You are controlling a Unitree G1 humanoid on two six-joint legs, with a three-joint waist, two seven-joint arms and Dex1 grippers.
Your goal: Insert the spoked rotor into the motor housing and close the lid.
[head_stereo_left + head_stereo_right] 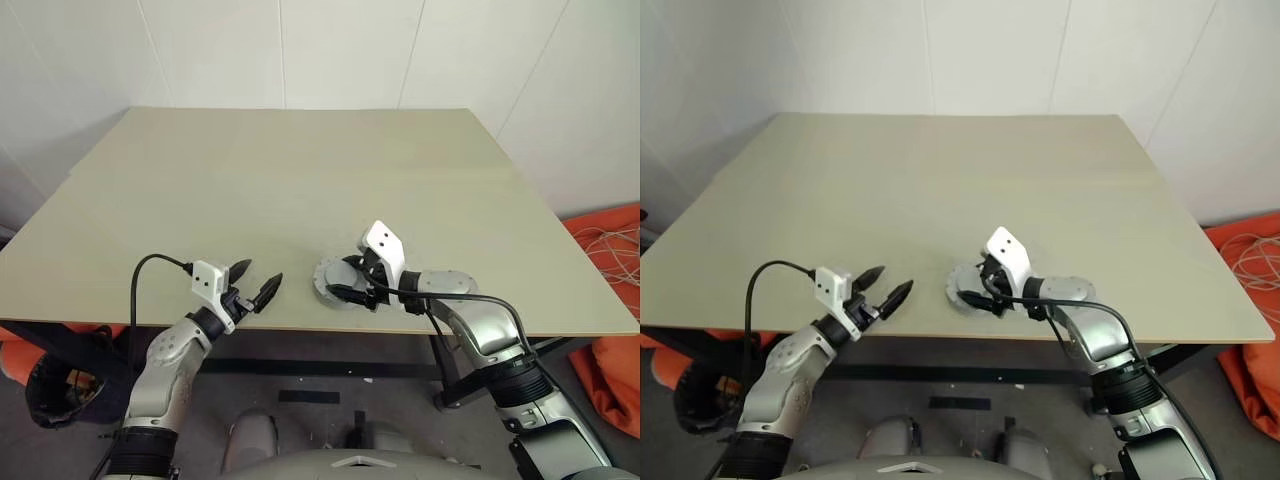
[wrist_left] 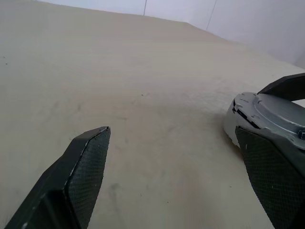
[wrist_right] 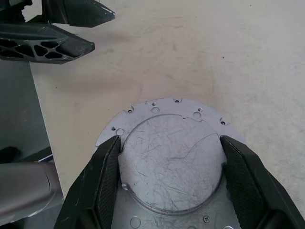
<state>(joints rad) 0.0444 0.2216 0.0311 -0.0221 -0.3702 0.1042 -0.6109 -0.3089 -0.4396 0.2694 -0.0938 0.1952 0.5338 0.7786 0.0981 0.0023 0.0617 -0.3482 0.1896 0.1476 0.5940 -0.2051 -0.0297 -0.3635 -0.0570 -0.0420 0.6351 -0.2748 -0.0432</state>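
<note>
The lid [image 3: 171,157], a flat scratched silver disc on a holed flange, tops a low round grey body [image 2: 238,126] near the table's front edge. I cannot tell whether that body is the motor housing. The spoked rotor is hidden. My right gripper [image 3: 170,140] reaches in from the right, and its two fingers press the raised disc's opposite edges, shut on the lid [image 1: 335,283]. My left gripper [image 1: 262,276] hovers open and empty just over the front edge, a short way left of the lid, pointing toward it.
The beige table [image 1: 300,180] stretches bare toward the white wall. On the floor lie orange fabric with loose cable [image 1: 610,250] at the right and a dark bin [image 1: 50,385] at the left.
</note>
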